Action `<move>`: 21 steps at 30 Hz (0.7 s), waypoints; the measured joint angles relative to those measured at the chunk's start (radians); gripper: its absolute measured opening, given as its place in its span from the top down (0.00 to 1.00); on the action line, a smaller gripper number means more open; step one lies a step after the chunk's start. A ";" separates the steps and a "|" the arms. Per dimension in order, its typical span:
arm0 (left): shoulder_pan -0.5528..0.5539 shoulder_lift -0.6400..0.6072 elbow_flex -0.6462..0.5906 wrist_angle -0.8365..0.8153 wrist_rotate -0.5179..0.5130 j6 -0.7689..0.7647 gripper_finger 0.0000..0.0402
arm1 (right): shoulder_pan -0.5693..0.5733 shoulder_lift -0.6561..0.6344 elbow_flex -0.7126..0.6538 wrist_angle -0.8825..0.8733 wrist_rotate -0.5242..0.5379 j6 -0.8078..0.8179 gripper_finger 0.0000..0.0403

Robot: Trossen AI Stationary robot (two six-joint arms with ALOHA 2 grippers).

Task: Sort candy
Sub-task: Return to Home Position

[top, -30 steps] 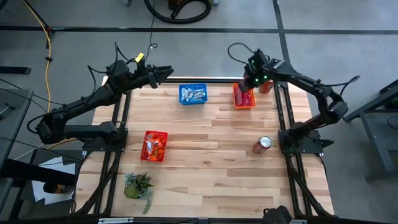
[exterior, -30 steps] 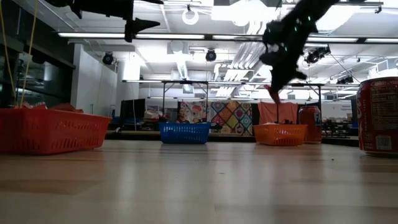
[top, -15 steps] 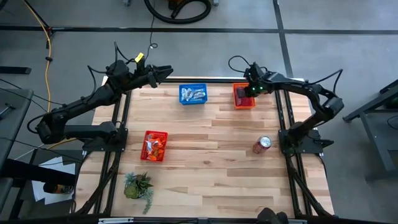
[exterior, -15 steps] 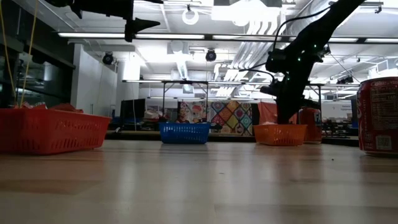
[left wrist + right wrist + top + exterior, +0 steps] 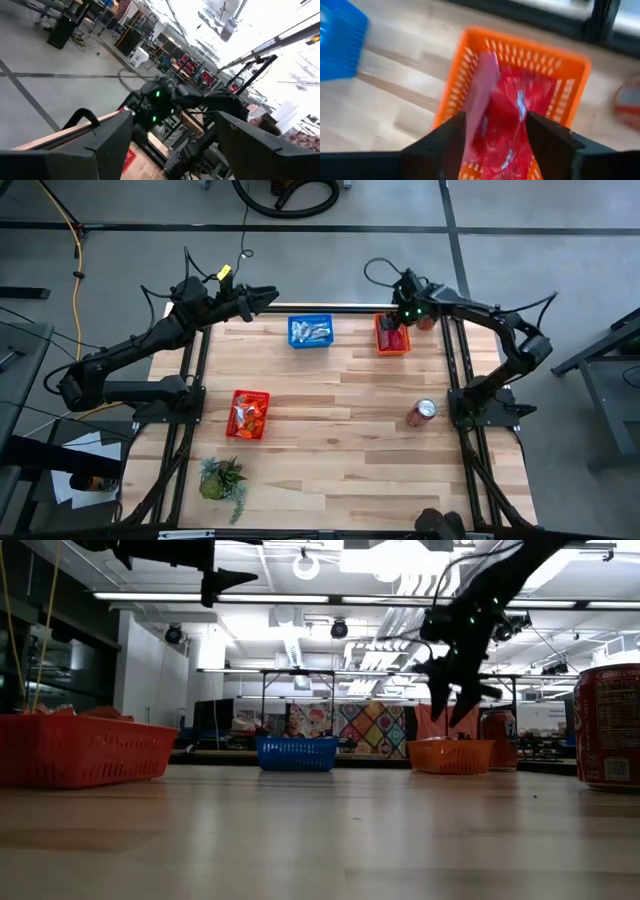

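Observation:
My right gripper [image 5: 450, 715] hangs open just above the orange basket [image 5: 393, 336] at the table's far right, fingers pointing steeply down. In the right wrist view the basket [image 5: 470, 85] is full of red candy [image 5: 520, 115]. One pink-red piece [image 5: 481, 90] stands tilted against the basket's inner wall, below the open fingers. My left gripper [image 5: 268, 298] waits open and level, high over the far left corner. Blue-and-white candy lies in the blue basket [image 5: 310, 331], and mixed candy in the red basket [image 5: 248, 414].
A red soda can [image 5: 421, 413] stands upright near the right edge. Another red can [image 5: 429, 321] stands just right of the orange basket. A small green plant [image 5: 222, 478] sits at the near left. Bare wood spans the table's middle.
My right gripper has come down over the orange basket, rolled a little, and opened. The pink-red candy that hung below its shut fingers a second ago is let go and now lies in the basket. My left arm has kept still.

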 joint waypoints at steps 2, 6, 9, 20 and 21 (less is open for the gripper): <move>0.000 0.000 0.000 0.000 0.003 0.009 0.33 | 0.000 0.000 0.074 -0.053 -0.001 -0.031 0.46; 0.002 0.000 0.000 0.010 0.095 0.034 0.33 | 0.005 -0.001 0.235 -0.138 -0.053 -0.114 0.40; 0.003 -0.010 0.000 0.018 0.222 0.040 0.33 | 0.028 -0.003 0.348 -0.167 -0.080 -0.132 0.40; -0.281 -0.240 -0.110 -0.100 0.144 0.216 0.59 | 0.196 -0.008 0.595 -0.298 -0.111 -0.193 0.60; -0.318 -0.280 -0.158 -0.087 0.078 0.218 0.65 | 0.214 -0.014 0.599 -0.310 -0.109 -0.195 0.64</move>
